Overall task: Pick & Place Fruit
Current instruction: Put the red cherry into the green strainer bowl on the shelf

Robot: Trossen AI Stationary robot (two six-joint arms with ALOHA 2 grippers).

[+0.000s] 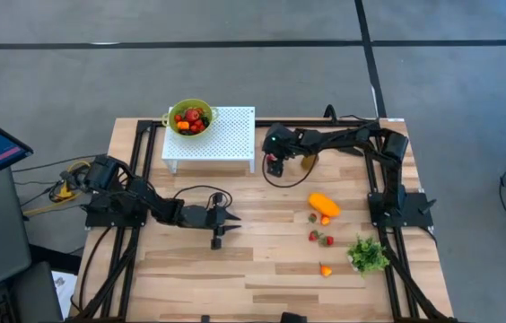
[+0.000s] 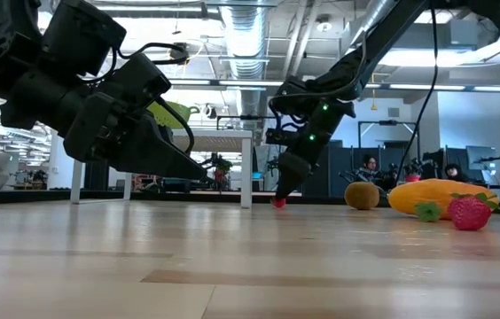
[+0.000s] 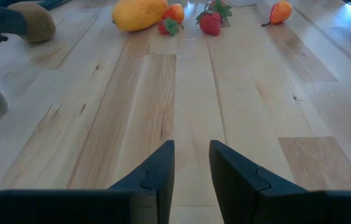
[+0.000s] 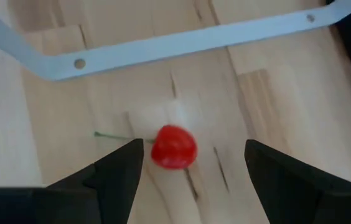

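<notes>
Red cherry (image 4: 173, 147) between right gripper's (image 4: 191, 163) fingers.

Open-plan lab or office, exposed ceiling ducts (image 2: 248, 35), seated people (image 2: 371, 165) at desks, grey carpet (image 1: 235, 72)

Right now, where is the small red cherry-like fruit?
The red fruit lies on the table between the right gripper's open fingers, beside the white stand; the high view partly hides it under the gripper.

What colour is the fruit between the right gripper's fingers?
Red fruit, clearest in the right wrist view.
</notes>
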